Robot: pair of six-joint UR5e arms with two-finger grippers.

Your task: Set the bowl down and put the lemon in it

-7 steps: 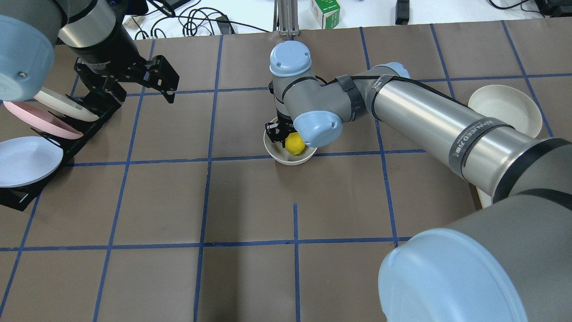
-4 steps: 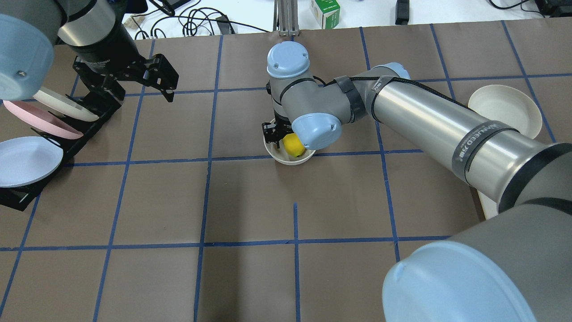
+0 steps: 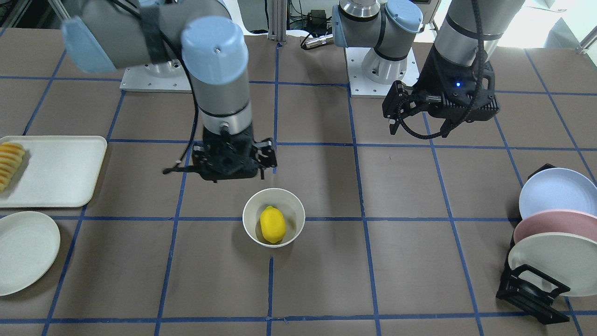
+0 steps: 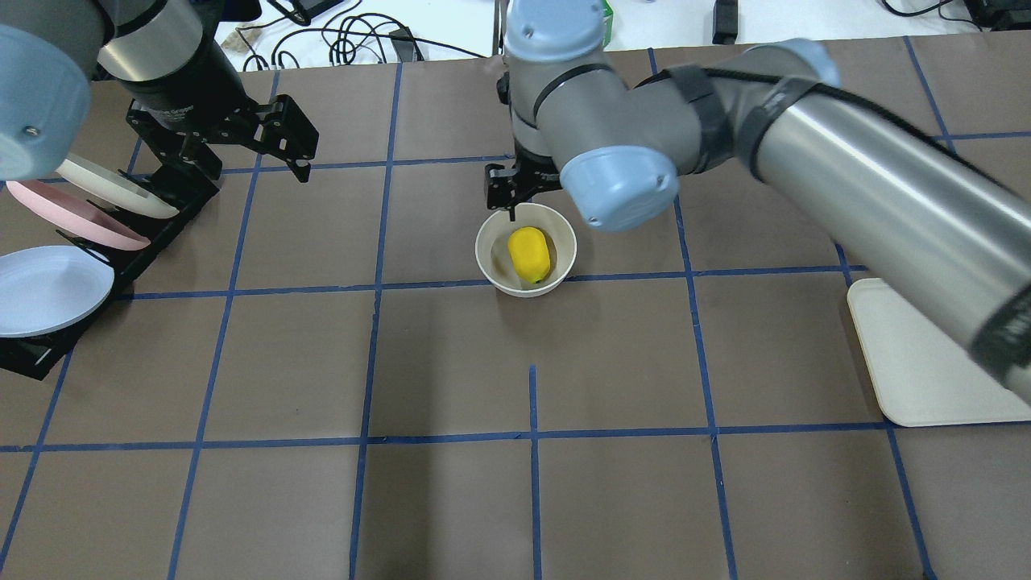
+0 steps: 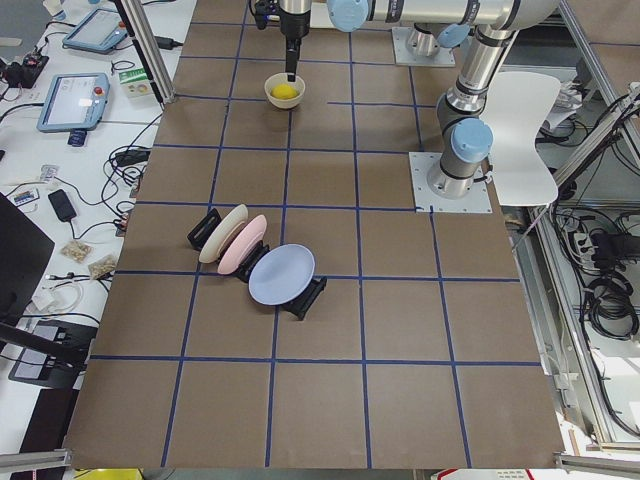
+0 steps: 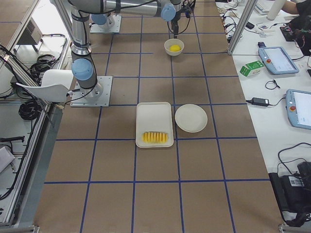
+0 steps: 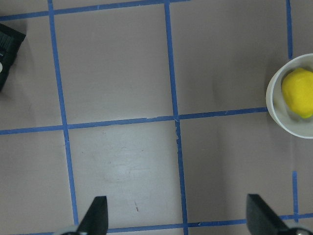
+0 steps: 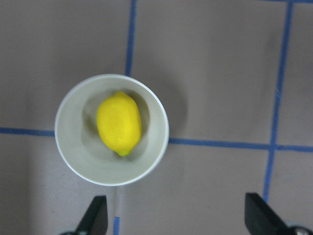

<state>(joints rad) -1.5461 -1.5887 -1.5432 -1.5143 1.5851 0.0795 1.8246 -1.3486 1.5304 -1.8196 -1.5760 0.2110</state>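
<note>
The off-white bowl (image 3: 294, 213) stands upright on the brown table near its middle. The yellow lemon (image 3: 272, 224) lies inside it. Both show in the overhead view, the bowl (image 4: 491, 251) and the lemon (image 4: 529, 254), and in the right wrist view, the bowl (image 8: 78, 149) and the lemon (image 8: 119, 122). My right gripper (image 3: 233, 169) hangs open and empty above the table just beside the bowl, to the robot's right of it. My left gripper (image 3: 417, 125) is open and empty, hovering well off to the robot's left; in its wrist view the bowl (image 7: 275, 110) sits at the right edge.
A black rack (image 3: 531, 289) with blue, pink and cream plates stands on the robot's left. A cream tray (image 3: 56, 172) with a ridged bread loaf and a flat off-white plate (image 3: 23, 252) lie on the robot's right.
My right gripper has risen out of the bowl and pulled back from it. The lemon stays in the bowl, now fully in view. The left arm has barely moved.
</note>
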